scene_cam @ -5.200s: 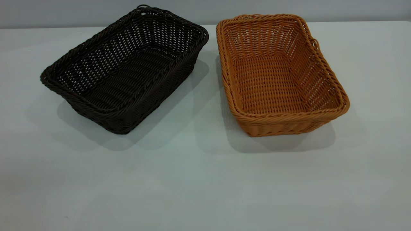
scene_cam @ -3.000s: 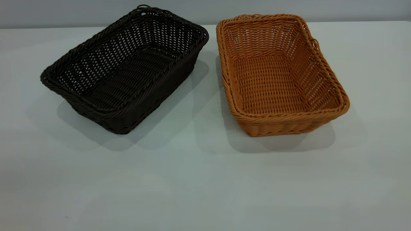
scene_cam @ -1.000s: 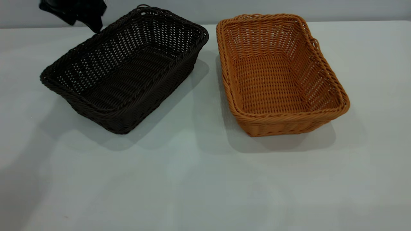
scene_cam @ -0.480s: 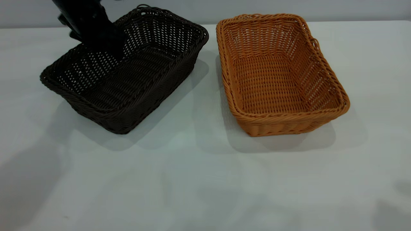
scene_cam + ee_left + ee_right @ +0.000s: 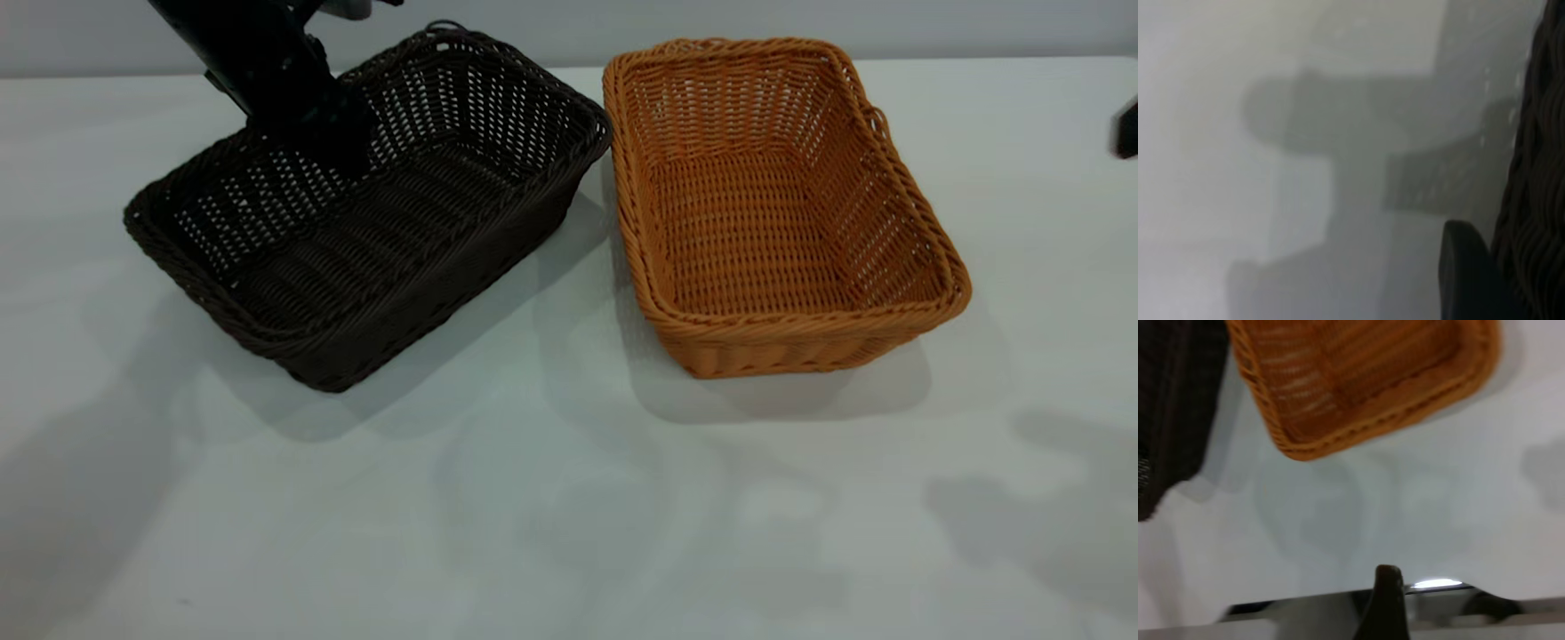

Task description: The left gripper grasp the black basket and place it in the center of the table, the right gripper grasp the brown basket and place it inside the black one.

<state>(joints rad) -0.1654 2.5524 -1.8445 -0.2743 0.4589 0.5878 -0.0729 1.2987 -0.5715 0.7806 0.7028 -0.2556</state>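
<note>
Left gripper [image 5: 333, 147] clamped on black basket [image 5: 373, 213] far rim; long axis diagonal.

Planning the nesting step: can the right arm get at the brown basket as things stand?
Probably yes. The brown basket sits open on the table with bare surface on its right; the right gripper is just entering from that side.
</note>
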